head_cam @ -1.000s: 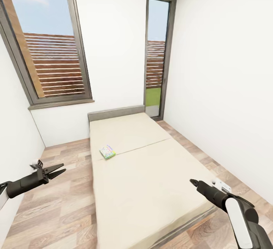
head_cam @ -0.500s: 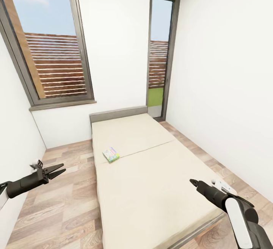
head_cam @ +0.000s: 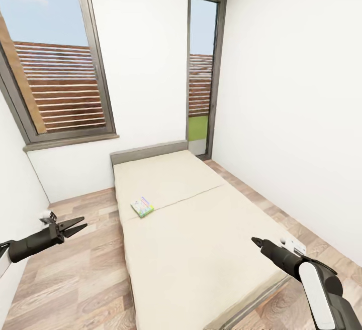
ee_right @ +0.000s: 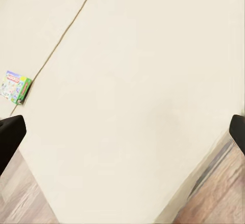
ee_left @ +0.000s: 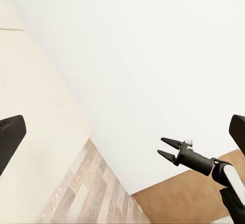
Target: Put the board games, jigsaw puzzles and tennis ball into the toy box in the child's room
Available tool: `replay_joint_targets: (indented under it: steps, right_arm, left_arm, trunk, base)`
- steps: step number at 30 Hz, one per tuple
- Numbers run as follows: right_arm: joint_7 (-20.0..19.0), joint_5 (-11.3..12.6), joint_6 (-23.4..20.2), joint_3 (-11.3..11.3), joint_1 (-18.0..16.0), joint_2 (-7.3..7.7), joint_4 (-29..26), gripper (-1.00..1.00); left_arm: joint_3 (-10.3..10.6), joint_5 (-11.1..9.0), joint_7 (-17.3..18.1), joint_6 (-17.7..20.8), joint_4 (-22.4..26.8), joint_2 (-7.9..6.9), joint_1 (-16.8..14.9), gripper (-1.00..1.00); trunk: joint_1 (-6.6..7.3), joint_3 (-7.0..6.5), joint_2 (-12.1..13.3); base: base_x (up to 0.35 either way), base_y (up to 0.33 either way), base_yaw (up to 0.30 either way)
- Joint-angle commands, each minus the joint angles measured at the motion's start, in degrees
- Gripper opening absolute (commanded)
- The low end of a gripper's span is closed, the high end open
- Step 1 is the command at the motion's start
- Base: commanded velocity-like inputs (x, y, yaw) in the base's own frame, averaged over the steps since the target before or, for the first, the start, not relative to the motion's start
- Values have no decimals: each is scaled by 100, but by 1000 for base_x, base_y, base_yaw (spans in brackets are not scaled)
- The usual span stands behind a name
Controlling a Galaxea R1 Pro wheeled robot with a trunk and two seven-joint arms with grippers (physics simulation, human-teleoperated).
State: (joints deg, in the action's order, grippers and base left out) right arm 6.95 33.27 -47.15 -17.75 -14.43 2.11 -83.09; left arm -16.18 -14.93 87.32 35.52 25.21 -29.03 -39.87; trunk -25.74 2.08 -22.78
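One board game (head_cam: 142, 207), a small flat white-green printed box, lies on the bed (head_cam: 201, 249) near the mattress's left edge, at the seam. It also appears in the right wrist view, the board game (ee_right: 15, 87) lying far from the dark fingers (ee_right: 10, 134). My left gripper (head_cam: 75, 227) hangs open over the floor left of the bed, holding nothing. My right gripper (head_cam: 256, 242) hovers above the bed's near right part; in the left wrist view the right gripper (ee_left: 168, 150) has its fingers apart and empty. The table, toy box, jigsaw puzzles and tennis ball are out of view.
A grey headboard (head_cam: 148, 151) stands against the far wall to the right of a large window (head_cam: 55, 79). A tall glass door (head_cam: 201, 79) is at the far right corner. Wooden floor (head_cam: 80, 269) runs along both sides of the bed, and a white wall (head_cam: 301, 119) is close on the right.
The whole picture has shifted a little, so the camera has moved; the bed and board game sit slightly further left in view. Both arms hold the same pose.
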Motion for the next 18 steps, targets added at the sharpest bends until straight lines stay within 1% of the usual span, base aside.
replay_joint_targets:
  steps: [1, 5, 11, 18]
  right_arm:
    - [54, 61, -22, 0, -7, 0, -5, 100]
    - [54, 59, -22, 2, -7, 0, -5, 100]
    - [60, 49, -22, 6, -7, 0, -5, 100]
    - [59, 41, -22, 8, -7, 0, -5, 100]
  left_arm:
    - [-3, 2, 22, 61, 1, 0, -3, 100]
    - [-3, 4, 22, 61, 1, -1, -3, 100]
    - [-3, 2, 22, 61, 1, 1, -3, 100]
    - [-5, 4, 29, 61, 1, -3, -3, 100]
  trunk:
    - [-4, 14, -14]
    - [-4, 14, -14]
    - [-4, 14, -14]
    - [-4, 14, -14]
  base:
    - [0, 16, -271]
    - [0, 11, -275]
    - [0, 62, -278]
    - [0, 129, -279]
